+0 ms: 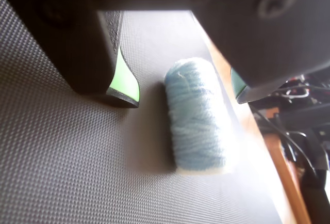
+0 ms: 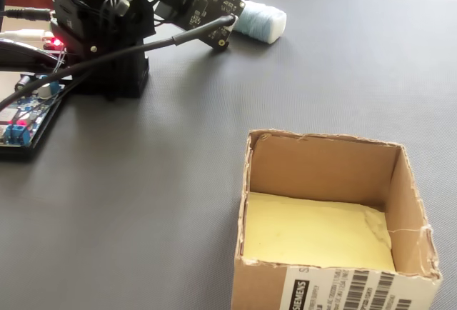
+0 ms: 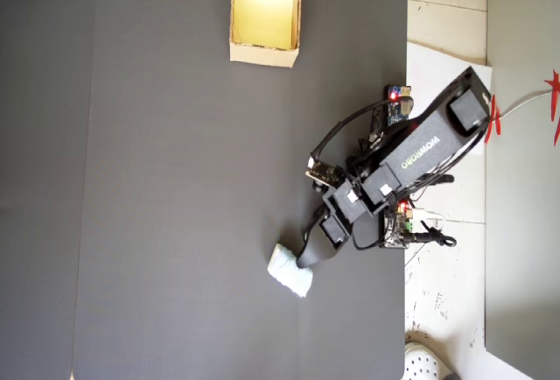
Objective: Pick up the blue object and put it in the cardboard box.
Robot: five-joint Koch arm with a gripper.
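The blue object (image 1: 198, 118) is a pale blue wrinkly roll lying on the dark mat. My gripper (image 1: 183, 97) is open and low over it. The green-padded left jaw stands clear of the roll, and the right jaw sits close beside its far end. In the fixed view the blue object (image 2: 263, 23) shows just past the gripper (image 2: 230, 30) at the mat's far side. From overhead the blue object (image 3: 289, 271) lies at the gripper (image 3: 306, 260) tip. The cardboard box (image 2: 321, 160) stands open and empty at the front right, and overhead the cardboard box (image 3: 262, 53) is at the mat's top edge, far from the roll.
The arm base (image 2: 107, 46) and a circuit board (image 2: 25, 113) with lit red LEDs sit at the left in the fixed view. Cables (image 1: 294, 131) and the mat's edge lie right of the roll in the wrist view. A white shoe (image 3: 426, 364) lies off the mat.
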